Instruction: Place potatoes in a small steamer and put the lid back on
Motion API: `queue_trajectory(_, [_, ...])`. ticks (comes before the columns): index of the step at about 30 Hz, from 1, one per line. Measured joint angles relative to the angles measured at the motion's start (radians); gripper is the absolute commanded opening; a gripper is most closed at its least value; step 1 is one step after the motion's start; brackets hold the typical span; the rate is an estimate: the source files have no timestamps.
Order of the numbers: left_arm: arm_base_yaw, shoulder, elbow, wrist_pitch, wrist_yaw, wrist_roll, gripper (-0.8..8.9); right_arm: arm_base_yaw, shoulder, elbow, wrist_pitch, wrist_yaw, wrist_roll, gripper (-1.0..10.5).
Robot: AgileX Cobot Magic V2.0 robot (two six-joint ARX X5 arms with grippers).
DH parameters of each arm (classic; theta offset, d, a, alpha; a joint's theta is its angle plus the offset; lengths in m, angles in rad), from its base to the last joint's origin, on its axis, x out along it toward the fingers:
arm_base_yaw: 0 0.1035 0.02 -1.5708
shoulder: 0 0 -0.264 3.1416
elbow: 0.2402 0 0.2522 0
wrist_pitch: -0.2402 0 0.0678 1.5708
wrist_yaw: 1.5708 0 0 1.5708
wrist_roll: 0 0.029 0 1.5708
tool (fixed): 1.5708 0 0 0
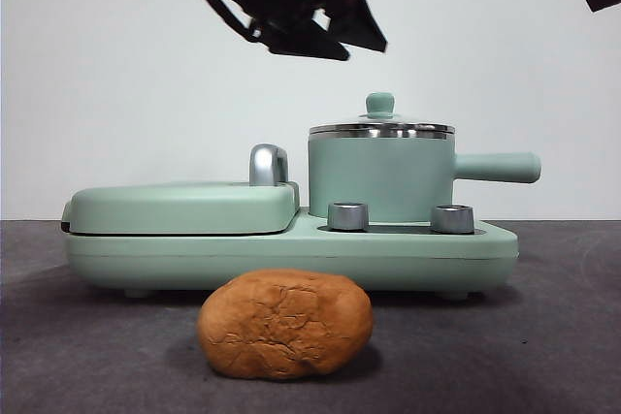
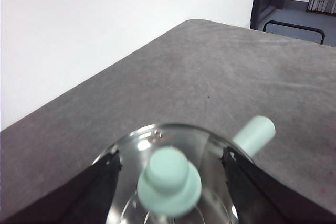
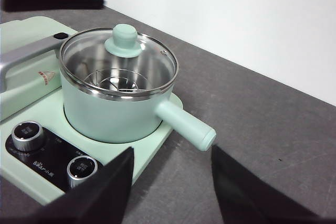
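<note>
Your left hand (image 2: pixel 170 166) hangs above the steamer with its 2 jaws spread wide on either side of the lid's mint-green knob (image 2: pixel 169 181), holding nothing. The glass lid (image 3: pixel 118 62) sits on the small steamer (image 1: pixel 380 179), so the step in hand looks like lid removal: lower, close on the knob, lift straight up. Your right hand (image 3: pixel 170 190) waits open and empty beside the straight side handle (image 3: pixel 185 124). The potato (image 1: pixel 285 324), oval with cracked, rough orange-brown skin, lies on the grey tabletop (image 1: pixel 543 336) before the smooth griddle base (image 1: pixel 291 254).
</note>
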Motion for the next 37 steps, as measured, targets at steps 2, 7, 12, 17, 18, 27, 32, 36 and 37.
queue_trajectory(2, [-0.003, 0.037, 0.037, 0.001, 0.0, 0.0, 3.08, 0.0, 0.0, 0.0, 0.0, 0.0, 0.0, 2.3])
queue_trajectory(7, [-0.005, 0.118, 0.106, 0.002, 0.0, -0.006, 3.08, 0.0, 0.0, 0.0, 0.0, 0.0, 0.0, 2.3])
queue_trajectory(12, [-0.005, 0.166, 0.123, -0.001, 0.0, -0.023, 3.07, 0.0, 0.0, 0.0, 0.0, 0.0, 0.0, 2.3])
queue_trajectory(17, [-0.005, 0.177, 0.124, -0.006, 0.0, -0.027, 3.06, 0.003, 0.0, 0.0, 0.0, 0.0, 0.0, 2.3])
queue_trajectory(18, [-0.005, 0.177, 0.124, -0.006, 0.0, -0.027, 3.04, 0.003, 0.0, 0.0, 0.0, 0.0, 0.0, 2.3])
queue_trajectory(27, [-0.005, 0.18, 0.124, -0.037, -0.004, -0.027, 3.02, 0.003, 0.0, 0.0, 0.0, 0.0, 0.0, 2.3])
queue_trajectory(32, [-0.005, 0.189, 0.124, -0.043, -0.006, -0.027, 2.21, 0.003, 0.0, 0.0, 0.0, 0.0, 0.0, 2.3])
queue_trajectory(36, [-0.005, 0.189, 0.124, -0.043, -0.002, -0.026, 0.15, 0.003, 0.0, 0.0, 0.0, 0.0, 0.0, 2.3])
queue_trajectory(37, [-0.005, 0.189, 0.126, -0.041, -0.003, -0.024, 0.15, 0.003, 0.0, 0.0, 0.0, 0.0, 0.0, 2.3])
